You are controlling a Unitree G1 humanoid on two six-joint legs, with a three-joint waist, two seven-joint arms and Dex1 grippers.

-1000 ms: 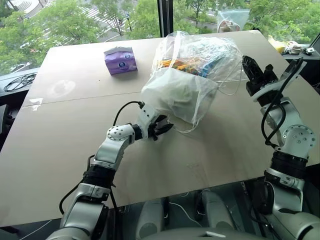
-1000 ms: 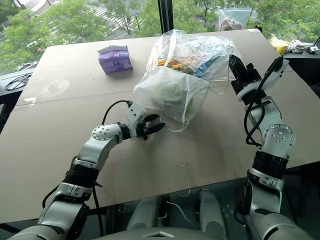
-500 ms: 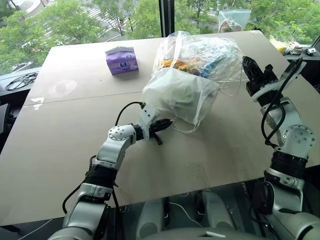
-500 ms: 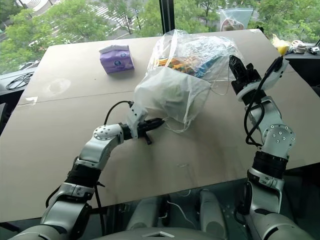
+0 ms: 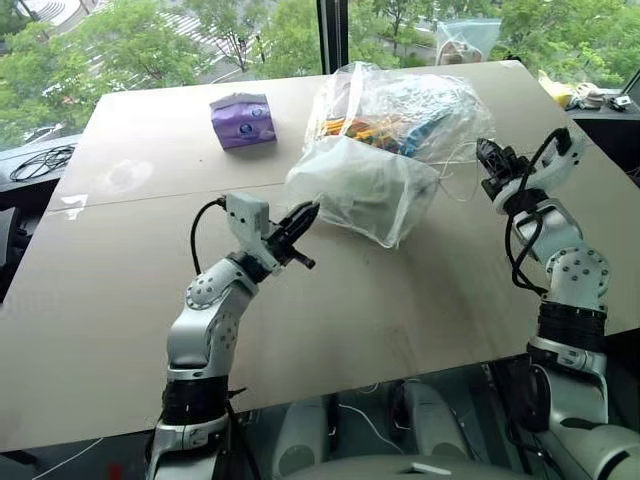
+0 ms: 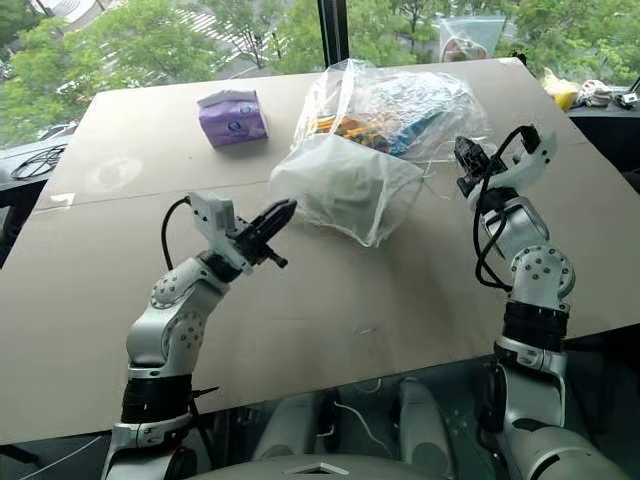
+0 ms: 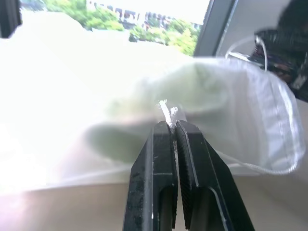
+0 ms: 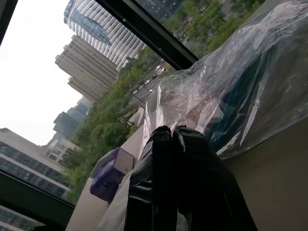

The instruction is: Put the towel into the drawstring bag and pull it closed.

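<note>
The white drawstring bag (image 5: 352, 188) lies bulging on the table in front of a clear plastic bag. The pale green towel (image 7: 195, 94) shows through its thin fabric, inside it. My left gripper (image 5: 308, 212) is lifted off the table at the bag's left end, shut on the frayed end of the white cord (image 7: 166, 109). At the bag's right side my right gripper (image 5: 486, 153) is raised and shut. A thin loop of cord (image 5: 458, 188) runs from the bag's mouth toward it. Whether that loop is pinched I cannot tell.
The clear plastic bag of colourful items (image 5: 398, 102) sits right behind the drawstring bag. A purple tissue pack (image 5: 243, 120) lies at the back left. Cables (image 5: 35, 162) lie off the table's left edge, and small items (image 5: 575, 93) sit beyond its right corner.
My left gripper closed on the cord end, then lifted off the table with it and tipped upward. My right gripper sank a little and rolled. The bag has hardly moved.
</note>
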